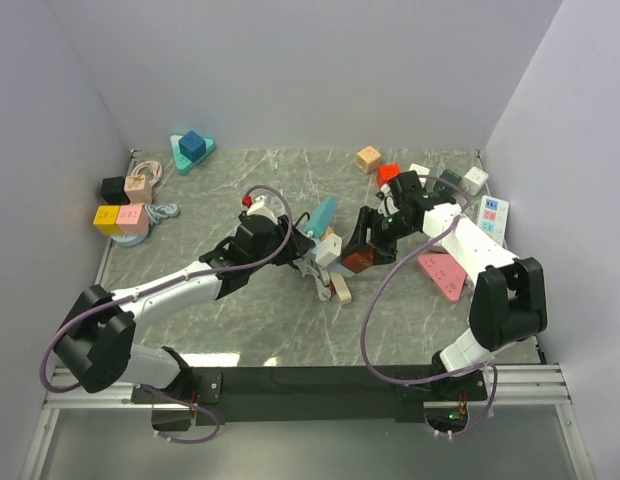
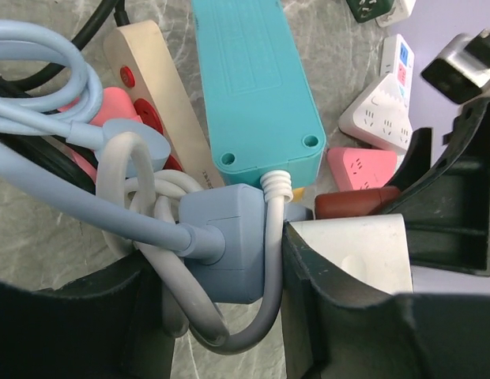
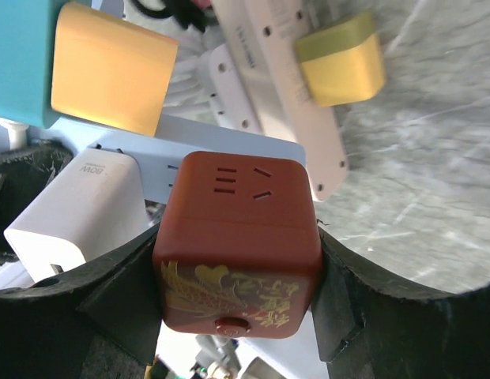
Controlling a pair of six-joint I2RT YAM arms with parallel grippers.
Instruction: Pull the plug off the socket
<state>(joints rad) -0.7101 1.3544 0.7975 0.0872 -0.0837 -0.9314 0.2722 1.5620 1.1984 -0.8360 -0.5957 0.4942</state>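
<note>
Pale blue plastic power strip [image 2: 229, 229] with matching blue cord is held up above mid-tabletop [image 1: 280, 335], in a tangle of power strips, well away from all edges. Left pincer [image 2: 217, 272] is clenched on it, fingers pressing both sides. A white round cable [image 2: 270, 237] loops across its face. Just beside the strip is a dark red plastic cube socket with gold print [image 3: 237, 237], grasped by the right pincer [image 3: 239, 272], one slotted face showing. Cannot tell if the cube's pins sit in the strip. Teal plastic power strip [image 2: 253, 87] meets the pale blue strip's far side, with a beige plastic power strip with red sockets [image 2: 154, 87] beside it. White charger brick [image 3: 75, 205] sits next to the cube.
</note>
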